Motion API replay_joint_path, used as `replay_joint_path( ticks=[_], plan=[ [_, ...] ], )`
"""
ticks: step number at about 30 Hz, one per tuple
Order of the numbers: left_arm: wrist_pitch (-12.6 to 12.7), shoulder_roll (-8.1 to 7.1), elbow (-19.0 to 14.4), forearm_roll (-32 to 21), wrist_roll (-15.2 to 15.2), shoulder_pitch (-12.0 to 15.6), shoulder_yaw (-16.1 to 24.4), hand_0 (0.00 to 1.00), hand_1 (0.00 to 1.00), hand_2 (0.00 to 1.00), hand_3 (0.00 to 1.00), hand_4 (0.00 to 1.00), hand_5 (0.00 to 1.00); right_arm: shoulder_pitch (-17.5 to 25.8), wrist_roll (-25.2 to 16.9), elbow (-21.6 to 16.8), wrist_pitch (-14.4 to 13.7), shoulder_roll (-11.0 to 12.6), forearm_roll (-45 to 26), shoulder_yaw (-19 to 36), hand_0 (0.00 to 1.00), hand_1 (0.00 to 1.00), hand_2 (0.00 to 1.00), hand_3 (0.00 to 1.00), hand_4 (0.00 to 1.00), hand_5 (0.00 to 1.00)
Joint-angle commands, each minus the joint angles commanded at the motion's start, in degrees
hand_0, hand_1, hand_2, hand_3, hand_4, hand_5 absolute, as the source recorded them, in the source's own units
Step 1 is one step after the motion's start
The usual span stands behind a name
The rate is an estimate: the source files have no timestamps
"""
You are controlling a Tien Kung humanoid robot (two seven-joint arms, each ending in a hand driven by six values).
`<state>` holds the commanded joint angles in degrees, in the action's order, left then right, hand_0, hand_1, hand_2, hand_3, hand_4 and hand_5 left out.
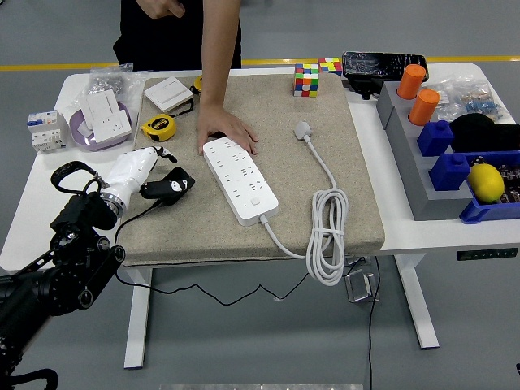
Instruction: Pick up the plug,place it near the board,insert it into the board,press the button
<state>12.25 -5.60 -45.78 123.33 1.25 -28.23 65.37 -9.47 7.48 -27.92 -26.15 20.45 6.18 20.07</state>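
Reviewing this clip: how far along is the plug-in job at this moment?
The plug lies unplugged on the mat, apart from the power strip, which a person's hand steadies. The left hand is open left of the strip, holding nothing. Picking up, inserting and pressing the button remain.

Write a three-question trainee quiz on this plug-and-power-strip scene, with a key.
1. True or false: the plug sits in a socket of the power strip.
2. What rests on the strip's far end? A) a person's hand B) the tape measure C) the left robot hand
3. Where does the cable lie coiled?

Key: 1 false, it lies loose on the mat. 2 A. 3 Over the mat's near right edge.
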Motion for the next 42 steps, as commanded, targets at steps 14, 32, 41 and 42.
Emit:
replay_joint_path(
  ticks=[14, 32, 41, 42],
  plan=[
    [-3.47, 1.17, -20.47, -24.15, -0.72, 7.50, 15.75, 0.831, 0.921, 0.885, 0.850, 0.998, 0.998, 0.56, 0.02, -0.01, 0.05, -0.24, 0.34, 0.74, 0.849, 0.792, 0.762, 0.780, 0.998, 0.971],
    [-12.34, 1.53, -39.55, -62.32, -5.02, 16.81, 30.39, 0.930, 0.972, 0.926, 0.906, 0.998, 0.998, -1.01, -1.11, -0.46, 0.25, 0.59, -0.53, -0.10, 0.853, 0.798, 0.765, 0.785, 0.998, 0.971],
    [-13.10, 2.72, -40.66, -58.95, -5.99, 19.22, 32.37, 0.914, 0.964, 0.917, 0.902, 0.998, 0.998, -1.26, -1.11, 0.15, 0.27, 0.83, -1.28, -1.28, 0.856, 0.799, 0.766, 0.786, 0.998, 0.969],
    [-13.16, 2.82, -40.55, -58.59, -6.05, 19.50, 32.65, 0.914, 0.964, 0.917, 0.902, 0.998, 0.998, -1.23, -1.13, 0.19, 0.27, 0.82, -1.30, -1.26, 0.856, 0.799, 0.766, 0.786, 0.998, 0.969]
  ],
)
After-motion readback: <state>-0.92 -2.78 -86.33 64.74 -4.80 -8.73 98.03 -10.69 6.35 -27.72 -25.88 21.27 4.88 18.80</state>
